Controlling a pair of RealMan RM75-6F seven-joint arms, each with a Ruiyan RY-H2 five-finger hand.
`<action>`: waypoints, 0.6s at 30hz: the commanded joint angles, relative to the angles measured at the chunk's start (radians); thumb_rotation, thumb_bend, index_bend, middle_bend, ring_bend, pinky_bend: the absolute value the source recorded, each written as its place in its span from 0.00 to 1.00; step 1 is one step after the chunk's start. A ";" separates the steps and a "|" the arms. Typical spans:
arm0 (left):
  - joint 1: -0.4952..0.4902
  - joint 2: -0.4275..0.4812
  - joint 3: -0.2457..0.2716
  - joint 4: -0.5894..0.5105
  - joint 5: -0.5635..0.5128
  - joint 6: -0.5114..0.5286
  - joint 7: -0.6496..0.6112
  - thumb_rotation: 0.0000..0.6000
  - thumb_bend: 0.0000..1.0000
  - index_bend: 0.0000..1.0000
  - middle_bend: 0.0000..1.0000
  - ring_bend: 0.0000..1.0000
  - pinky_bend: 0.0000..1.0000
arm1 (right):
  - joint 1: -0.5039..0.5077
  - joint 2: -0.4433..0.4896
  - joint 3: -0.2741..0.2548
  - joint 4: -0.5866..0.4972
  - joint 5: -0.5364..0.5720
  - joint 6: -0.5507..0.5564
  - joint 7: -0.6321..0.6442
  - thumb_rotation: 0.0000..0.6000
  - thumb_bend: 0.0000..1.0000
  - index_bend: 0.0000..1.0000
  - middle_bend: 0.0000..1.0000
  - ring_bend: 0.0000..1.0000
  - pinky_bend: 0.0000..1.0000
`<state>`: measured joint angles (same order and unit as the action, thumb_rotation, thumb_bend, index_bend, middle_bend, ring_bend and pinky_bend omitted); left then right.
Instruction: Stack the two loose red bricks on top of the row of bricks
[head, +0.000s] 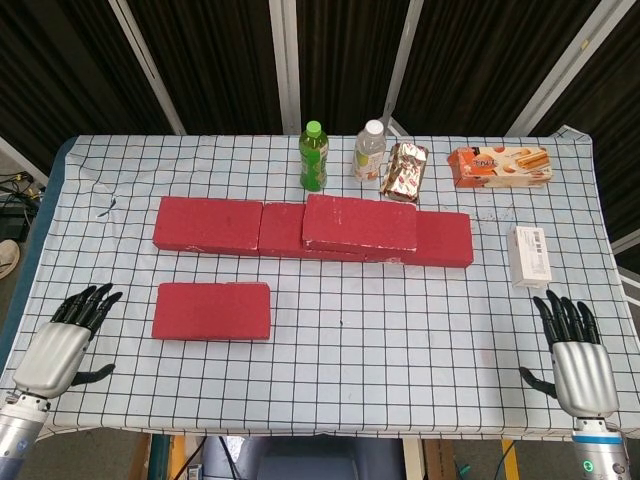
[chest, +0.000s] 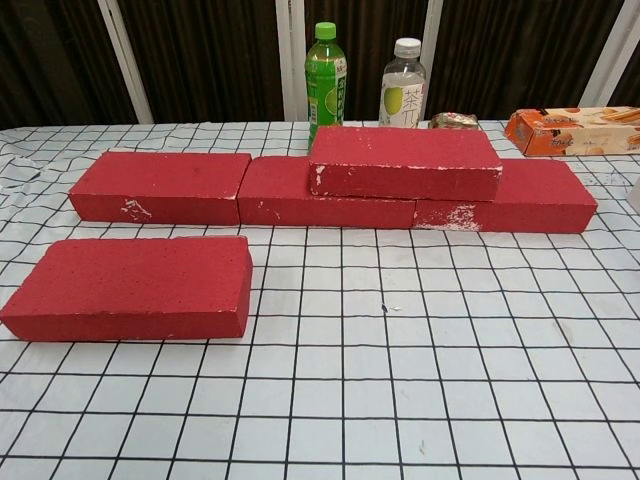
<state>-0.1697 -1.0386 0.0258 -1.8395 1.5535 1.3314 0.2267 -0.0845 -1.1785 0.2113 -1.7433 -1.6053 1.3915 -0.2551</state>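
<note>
In the head view, the left hand (head: 58, 345) and right hand (head: 580, 355) hovered above the table's (head: 400, 330) near corners, fingers spread, holding nothing. One loose red brick (head: 211, 311) lay flat near the left front; the other stacked brick (head: 360, 223) sat atop the row of bricks (head: 208, 224). A white box (head: 529, 256) lay by the right edge.

In the chest view, neither hand showed. Behind the row stood a green bottle (chest: 324, 68), a clear bottle (chest: 402, 83) marked "茶", and an orange biscuit box (chest: 570, 130), its lettering unreadable.

row of bricks (chest: 330, 190) w/ stacked brick (chest: 405, 160) on top | loose brick (chest: 130, 287) front-left
</note>
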 joint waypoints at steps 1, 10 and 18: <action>-0.032 0.025 -0.017 -0.018 -0.039 -0.043 0.019 1.00 0.00 0.02 0.00 0.00 0.07 | 0.003 0.006 -0.012 -0.008 0.011 0.002 0.001 1.00 0.15 0.06 0.01 0.00 0.00; -0.154 0.055 -0.062 -0.031 -0.180 -0.255 -0.001 1.00 0.00 0.00 0.00 0.00 0.04 | 0.031 0.008 -0.041 -0.019 0.044 -0.001 -0.013 1.00 0.16 0.06 0.01 0.00 0.00; -0.280 0.045 -0.104 -0.058 -0.331 -0.424 0.075 1.00 0.00 0.00 0.00 0.00 0.03 | 0.049 0.024 -0.060 -0.038 0.080 -0.012 -0.020 1.00 0.15 0.04 0.01 0.00 0.00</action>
<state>-0.4121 -0.9922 -0.0610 -1.8836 1.2674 0.9476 0.2805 -0.0367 -1.1547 0.1517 -1.7812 -1.5259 1.3789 -0.2757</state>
